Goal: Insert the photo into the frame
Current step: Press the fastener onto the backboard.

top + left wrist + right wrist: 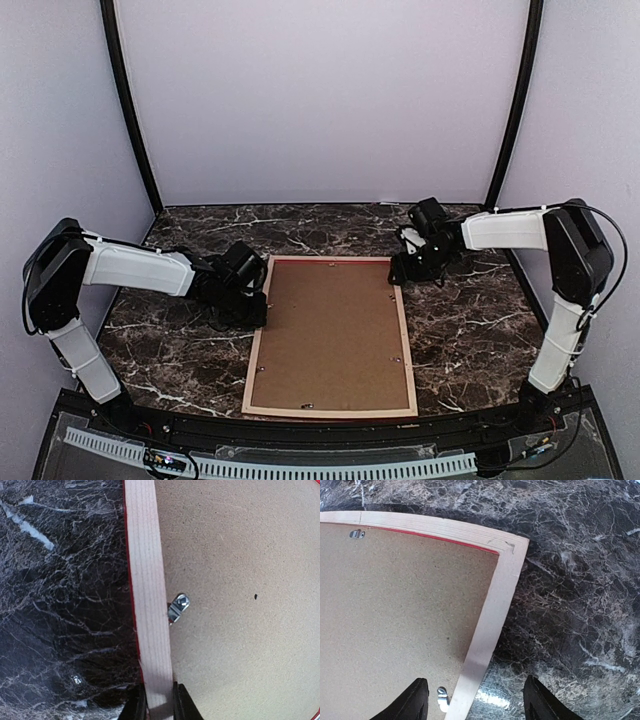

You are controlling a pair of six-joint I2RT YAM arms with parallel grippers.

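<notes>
One large, thin rectangular picture frame [330, 411] lies face down at the centre of the dark marble-patterned desk [470, 330]. Its pale wood back faces up, and a sliver of its red front shows along the edges. A brown fibreboard backing board [330, 330] fills the opening. Small silver metal retaining clips [179, 606] sit along the inner edge of the rails.

The photo is not visible in any view. It may lie beneath the backing board, but this cannot be confirmed.

Hand states:
1. The left hand [160, 700] is closed on the left rail of the frame, one finger on each side of the wood, just short of a clip.
2. The right hand [475, 700] is open. Its fingers stand wide apart over the right rail near the far corner, one above the board and one above the desk. A clip [442, 697] lies between them. Whether the fingers touch anything cannot be determined.

Step in hand, as judged: the retaining clips are being serviced while the left hand steadies the frame. Whether the clips are being released or secured cannot be settled with the photo hidden.

The next move probably calls for the right hand to descend onto the clip beneath it. The clip is small and flat, so one fingertip must meet it precisely. The left grip should hold the frame against sliding.
</notes>
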